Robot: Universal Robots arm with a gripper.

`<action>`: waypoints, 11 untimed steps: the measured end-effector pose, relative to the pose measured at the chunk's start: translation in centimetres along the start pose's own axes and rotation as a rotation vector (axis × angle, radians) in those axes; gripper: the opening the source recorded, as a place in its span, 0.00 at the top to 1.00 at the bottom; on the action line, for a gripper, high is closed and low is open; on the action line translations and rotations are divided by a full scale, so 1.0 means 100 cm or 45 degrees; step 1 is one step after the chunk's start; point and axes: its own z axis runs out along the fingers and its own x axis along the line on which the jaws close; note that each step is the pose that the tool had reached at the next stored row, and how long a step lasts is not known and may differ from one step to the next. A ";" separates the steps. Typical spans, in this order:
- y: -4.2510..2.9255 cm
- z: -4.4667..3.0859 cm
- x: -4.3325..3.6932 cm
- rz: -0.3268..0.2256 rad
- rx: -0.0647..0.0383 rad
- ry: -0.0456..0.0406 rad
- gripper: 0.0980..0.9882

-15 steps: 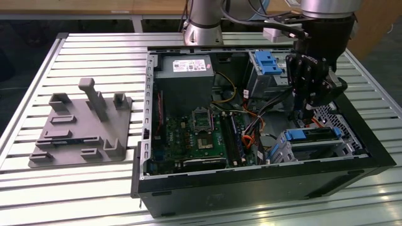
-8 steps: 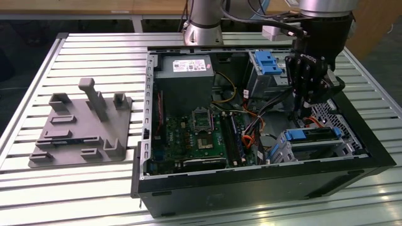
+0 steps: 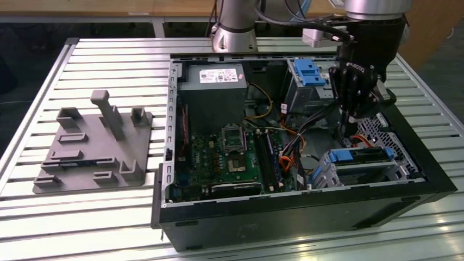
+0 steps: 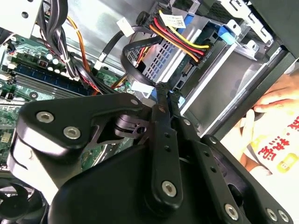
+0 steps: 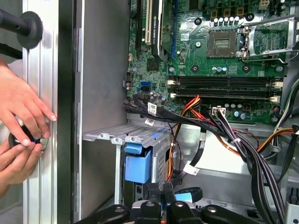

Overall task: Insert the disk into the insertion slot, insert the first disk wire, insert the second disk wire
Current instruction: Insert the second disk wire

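The disk [image 3: 360, 156] sat in the insertion slot [image 3: 362, 175], near the edge of the table [image 3: 108, 60] at the exterior view's right, its red-and-yellow wire [image 4: 180, 37] seemingly plugged. The pincer [image 4: 163, 89] was closed on the black wire [image 4: 127, 56], apparently not yet seated.

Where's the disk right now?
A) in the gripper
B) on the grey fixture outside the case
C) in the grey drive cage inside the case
C: the disk, in its blue carrier, sits inside the insertion slot in the exterior view; the gripper is shut on a black cable instead.
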 end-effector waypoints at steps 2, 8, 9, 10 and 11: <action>-0.0003 0.0003 -0.0001 -0.001 -0.001 0.003 0.95; -0.0005 0.0004 -0.0001 -0.001 -0.002 0.005 0.95; -0.0008 0.0005 -0.0001 -0.001 -0.002 0.005 0.95; -0.0028 0.0009 -0.0001 -0.003 -0.004 0.005 0.95; -0.0055 0.0010 0.0000 -0.005 -0.010 0.005 0.95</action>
